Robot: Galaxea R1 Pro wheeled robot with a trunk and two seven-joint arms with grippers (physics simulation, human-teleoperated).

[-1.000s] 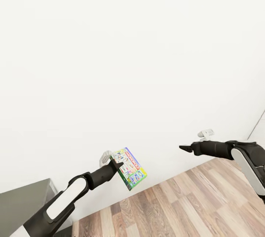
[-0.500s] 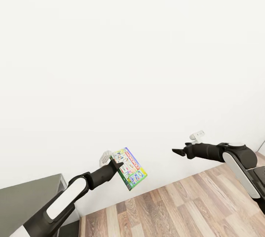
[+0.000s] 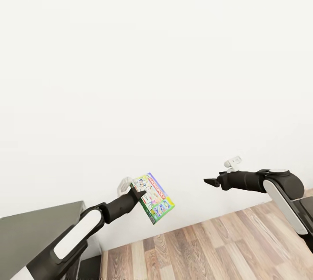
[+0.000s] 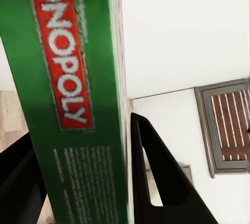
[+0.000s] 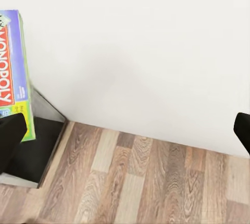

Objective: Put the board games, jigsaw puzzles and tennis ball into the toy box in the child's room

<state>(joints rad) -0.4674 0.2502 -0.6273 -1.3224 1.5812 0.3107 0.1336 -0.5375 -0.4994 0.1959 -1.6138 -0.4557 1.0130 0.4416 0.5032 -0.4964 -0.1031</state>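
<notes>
View swung: dark counter point(image 3: 39, 223) at lower left shows more, floor point(image 3: 208, 249) strip narrower; camera turning, not things moving. Right arm drew inward a little. Left tool point(image 3: 140, 195) clamped on board game point(image 3: 154, 198), Monopoly box, held edge-up in air before white wall point(image 3: 156, 54), touching nothing else. Right tool point(image 3: 210, 181) empty, fingers parted going by right wrist view. Toy box, puzzles, ball unseen here. Judgement: one game in transit, not yet boxed; rest of tally unknowable.
</notes>
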